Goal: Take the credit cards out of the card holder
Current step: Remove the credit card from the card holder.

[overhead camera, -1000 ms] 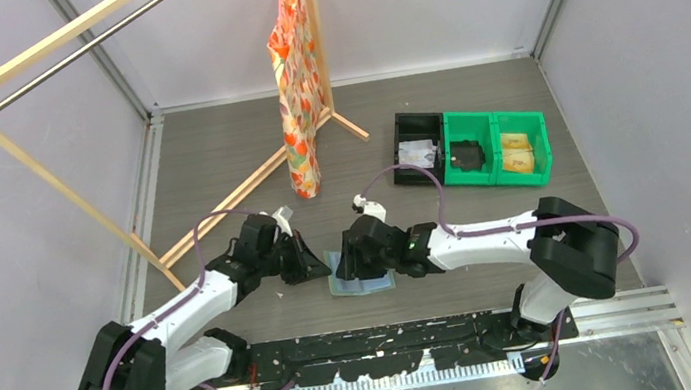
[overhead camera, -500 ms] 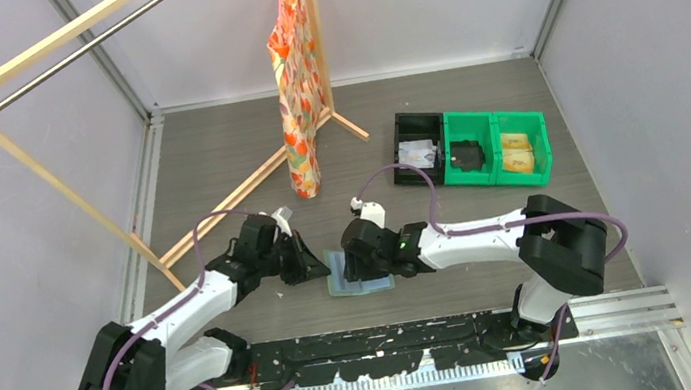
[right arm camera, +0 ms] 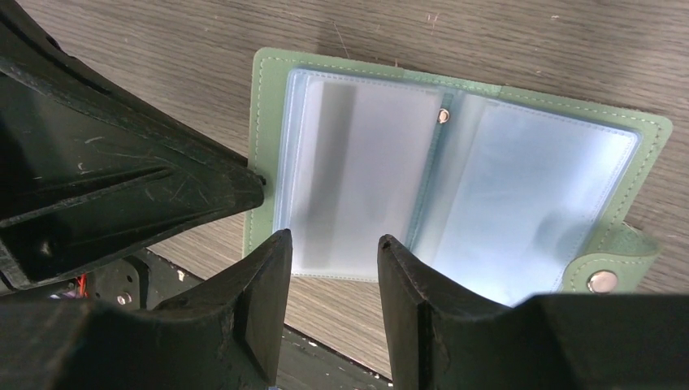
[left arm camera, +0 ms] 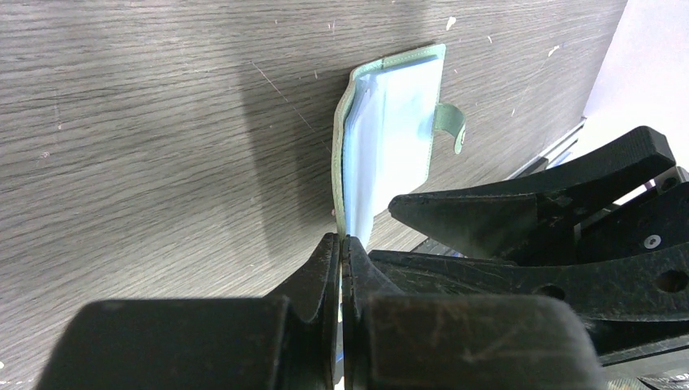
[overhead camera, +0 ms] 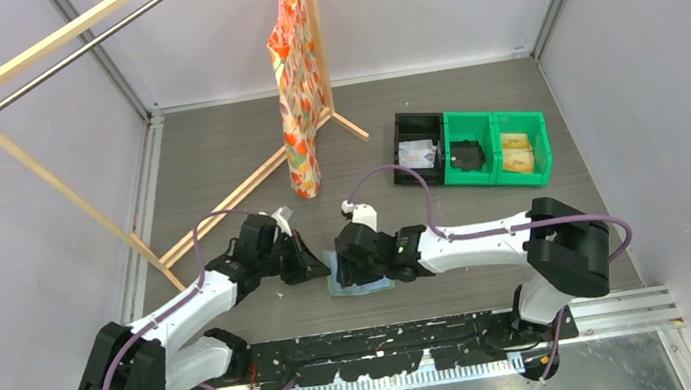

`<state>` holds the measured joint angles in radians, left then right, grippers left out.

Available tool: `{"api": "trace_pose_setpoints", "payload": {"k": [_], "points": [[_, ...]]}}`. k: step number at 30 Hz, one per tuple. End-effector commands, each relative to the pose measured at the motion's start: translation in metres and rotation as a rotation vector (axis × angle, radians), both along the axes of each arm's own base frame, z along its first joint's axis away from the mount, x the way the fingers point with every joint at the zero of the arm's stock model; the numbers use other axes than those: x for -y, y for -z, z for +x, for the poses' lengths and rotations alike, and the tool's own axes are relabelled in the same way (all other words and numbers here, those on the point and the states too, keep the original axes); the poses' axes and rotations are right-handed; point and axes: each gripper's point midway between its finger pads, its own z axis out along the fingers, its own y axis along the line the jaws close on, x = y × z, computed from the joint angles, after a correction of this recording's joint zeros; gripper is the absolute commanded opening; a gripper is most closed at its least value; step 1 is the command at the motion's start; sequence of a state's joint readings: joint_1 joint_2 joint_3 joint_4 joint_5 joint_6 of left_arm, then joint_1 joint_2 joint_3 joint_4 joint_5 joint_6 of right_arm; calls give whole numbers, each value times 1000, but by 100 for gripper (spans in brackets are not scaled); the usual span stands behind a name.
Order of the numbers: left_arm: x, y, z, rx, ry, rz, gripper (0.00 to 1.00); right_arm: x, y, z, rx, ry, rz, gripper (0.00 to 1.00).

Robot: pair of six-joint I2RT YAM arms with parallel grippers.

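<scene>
Sage-green bifold fabric card holder [right arm camera: 262, 122] lies opened flat on the grey wood-grain table [overhead camera: 216, 162], near the front edge, between the two grippers. Inner side is up: two pale blue-grey clear pockets [right arm camera: 357, 187] either side of the centre fold. The pockets look cloudy, so I cannot tell whether any card sits in them. The snap tab [right arm camera: 608, 275] sticks out at about the middle of the side edge farthest from the left gripper.

Left gripper [left arm camera: 340, 240]: jaws clenched, tips pinching the green hem of the holder at its left side.

Right gripper [right arm camera: 329, 272]: jaws released, fingers apart, poised over the near edge of the left pocket page. Contact with the page cannot be judged.

A row of three bins stands well apart, to the far right:
- Black plastic bin [overhead camera: 410, 126]: a pale flat item lies in its near half.
- Middle green plastic bin [overhead camera: 465, 122]: holds a dark object.
- Right green plastic bin [overhead camera: 525, 121]: holds yellowish items.
</scene>
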<state>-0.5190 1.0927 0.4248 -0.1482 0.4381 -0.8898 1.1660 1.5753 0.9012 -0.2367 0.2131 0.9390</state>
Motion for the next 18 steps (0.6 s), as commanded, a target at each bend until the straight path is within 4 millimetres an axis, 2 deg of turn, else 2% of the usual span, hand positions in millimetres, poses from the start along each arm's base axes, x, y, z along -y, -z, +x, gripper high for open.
{"api": "trace_pose_setpoints", "payload": {"k": [1, 8, 18], "points": [[6, -17, 7, 46, 7, -39, 1, -17, -18, 7, 42, -13, 53, 48], [6, -16, 7, 44, 8, -39, 0, -22, -17, 5, 36, -31, 58, 48], [6, -17, 7, 46, 8, -40, 0, -25, -3, 4, 16, -39, 29, 48]]}}
